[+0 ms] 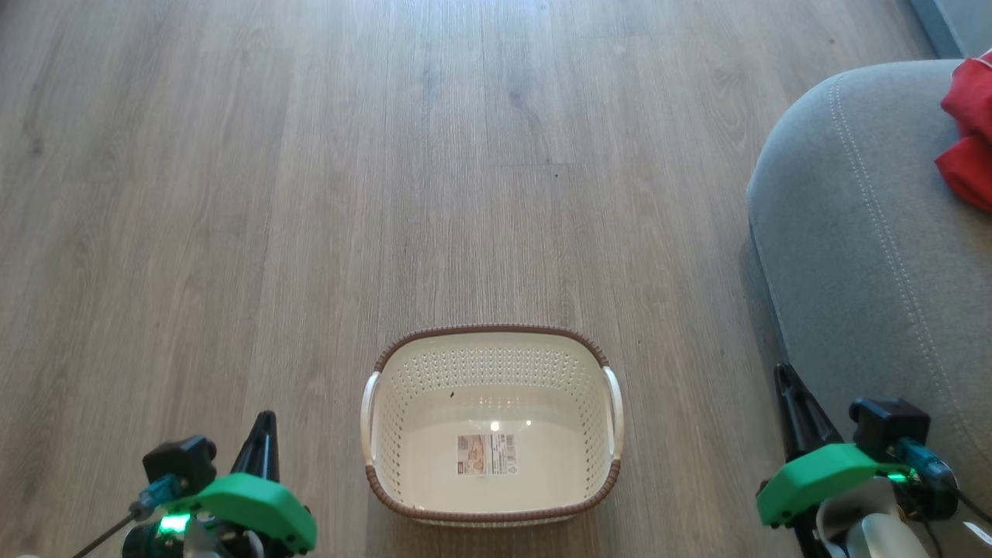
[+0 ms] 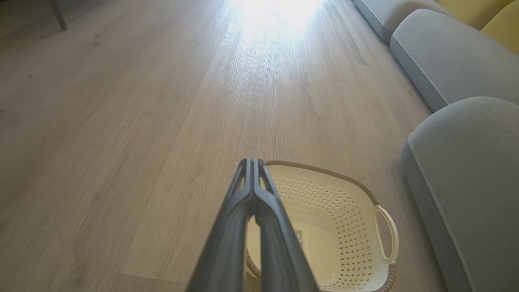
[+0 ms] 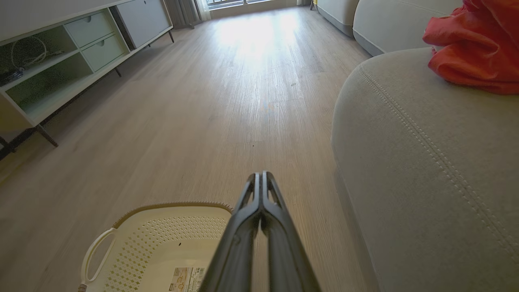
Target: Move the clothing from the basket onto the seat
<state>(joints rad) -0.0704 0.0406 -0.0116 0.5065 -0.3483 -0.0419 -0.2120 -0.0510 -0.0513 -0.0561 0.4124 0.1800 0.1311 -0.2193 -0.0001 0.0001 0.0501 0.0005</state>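
Observation:
The cream basket [image 1: 403, 403] with its brown rim stands on the wooden floor at the bottom middle of the head view, holding nothing but the paper label [image 1: 486, 454] on its floor. It also appears as the basket [image 2: 348, 219] in the left wrist view and the basket [image 3: 154, 243] in the right wrist view. Red clothing [image 1: 969, 132] lies on the grey seat [image 1: 868, 232] at the right; the same clothing [image 3: 474, 44] rests on the seat [image 3: 425, 162]. My left gripper [image 1: 264, 422] is shut, left of the basket. My right gripper [image 1: 783, 376] is shut, between basket and seat.
Wooden floor stretches ahead. More grey cushions [image 2: 442, 52] and a yellow one [image 2: 502, 24] line the right side. A white media unit [image 3: 61, 61] with open shelves and drawers stands along the left wall in the right wrist view.

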